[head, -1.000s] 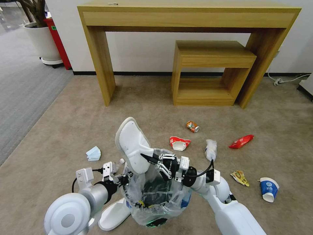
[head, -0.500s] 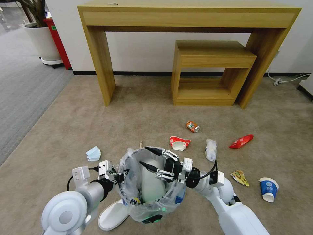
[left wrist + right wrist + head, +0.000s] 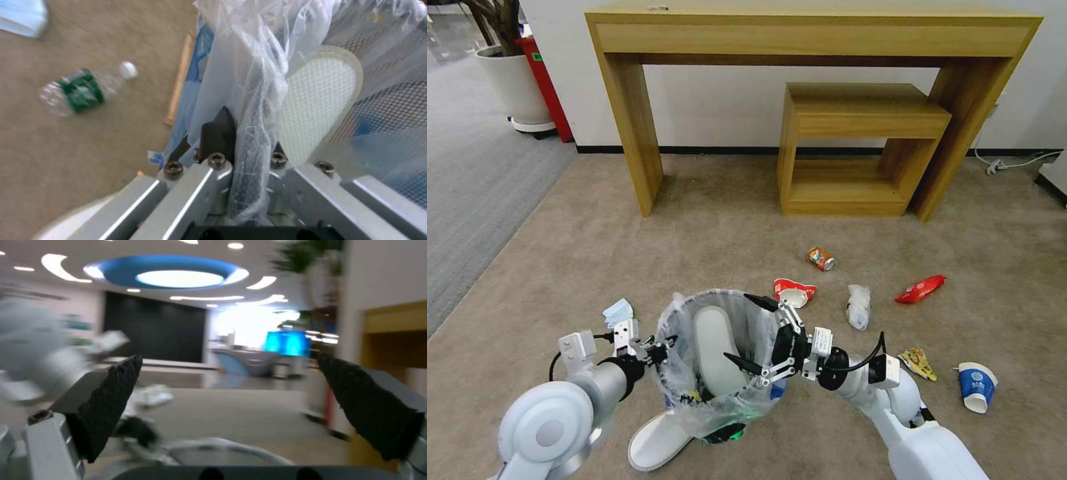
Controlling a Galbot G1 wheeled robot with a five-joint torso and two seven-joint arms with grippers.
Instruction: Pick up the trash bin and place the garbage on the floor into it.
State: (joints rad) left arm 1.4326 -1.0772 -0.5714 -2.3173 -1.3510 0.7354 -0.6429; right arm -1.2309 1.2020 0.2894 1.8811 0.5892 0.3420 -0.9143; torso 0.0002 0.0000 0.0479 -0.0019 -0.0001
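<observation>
**Slipper in bin, right gripper spread above the rim**

Left gripper (image 3: 657, 348) is clamped on the rim of the trash bin (image 3: 684, 407), pinching black mesh wall and plastic liner (image 3: 249, 83) together between its fingers. The bin sits just right of this gripper, above the beige carpet (image 3: 560, 267).

Right gripper (image 3: 760, 332) hovers over the bin's right rim, jaws wide apart, nothing between the fingertips (image 3: 111, 396).

A white slipper (image 3: 717, 350) stands on end inside the bin, between the two grippers. A second white slipper (image 3: 657, 440) lies on the carpet below the left gripper, beside the bin's base.

Pale-blue mask (image 3: 618, 311) lies just beyond the left gripper. Green-labelled bottle (image 3: 82, 91) and wooden stick (image 3: 180, 80) lie on the carpet near the bin's outer wall.

Beyond and right of the right gripper:
- red-white crushed cup (image 3: 794, 292)
- crushed can (image 3: 820, 258)
- crumpled clear plastic bag
- red wrapper (image 3: 920, 288)
- yellow wrapper (image 3: 918, 363)
- blue-white cup (image 3: 977, 387)
</observation>
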